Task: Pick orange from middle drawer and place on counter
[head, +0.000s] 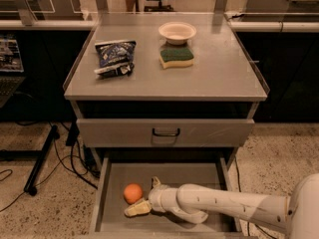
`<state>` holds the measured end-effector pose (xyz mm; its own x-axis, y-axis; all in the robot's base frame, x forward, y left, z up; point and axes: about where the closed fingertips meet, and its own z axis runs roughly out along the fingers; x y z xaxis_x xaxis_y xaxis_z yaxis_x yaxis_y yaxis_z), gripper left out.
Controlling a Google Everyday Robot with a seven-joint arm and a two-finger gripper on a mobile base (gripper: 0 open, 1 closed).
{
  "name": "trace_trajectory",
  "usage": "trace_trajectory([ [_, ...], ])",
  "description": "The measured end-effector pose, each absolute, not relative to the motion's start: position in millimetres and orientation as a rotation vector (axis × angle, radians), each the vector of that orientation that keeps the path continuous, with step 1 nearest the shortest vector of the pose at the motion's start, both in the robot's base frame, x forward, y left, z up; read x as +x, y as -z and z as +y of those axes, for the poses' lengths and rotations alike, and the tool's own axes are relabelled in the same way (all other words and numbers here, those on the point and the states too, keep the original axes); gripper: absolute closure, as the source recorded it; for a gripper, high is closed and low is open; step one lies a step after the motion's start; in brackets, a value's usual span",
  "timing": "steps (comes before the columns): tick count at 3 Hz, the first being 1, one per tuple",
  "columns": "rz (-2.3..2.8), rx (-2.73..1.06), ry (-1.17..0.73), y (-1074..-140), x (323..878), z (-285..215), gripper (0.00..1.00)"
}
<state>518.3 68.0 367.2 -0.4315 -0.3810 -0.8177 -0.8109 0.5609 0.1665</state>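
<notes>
The orange [132,193] lies on the floor of the open middle drawer [199,173], towards its left side. My gripper [142,196] is down inside the drawer, just right of the orange, on a white arm that reaches in from the lower right. It is open, with one pale finger [137,209] below and in front of the orange and the other finger [155,181] behind it. The orange sits at the mouth of the open fingers, not gripped. The counter [219,73] is the grey cabinet top above.
On the counter stand a white bowl [177,32], a green and yellow sponge [176,57] and a dark chip bag [114,57]. A shut drawer front with a black handle [166,132] overhangs the open drawer. Cables and a stand leg [42,158] lie on the floor at left.
</notes>
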Motion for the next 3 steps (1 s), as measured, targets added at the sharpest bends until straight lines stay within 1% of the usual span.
trace_trajectory([
  [2, 1.990, -0.959, -0.741, -372.4, 531.2, 87.5, 0.00],
  [3, 1.989, -0.959, -0.741, -372.5, 531.3, 87.7, 0.18],
])
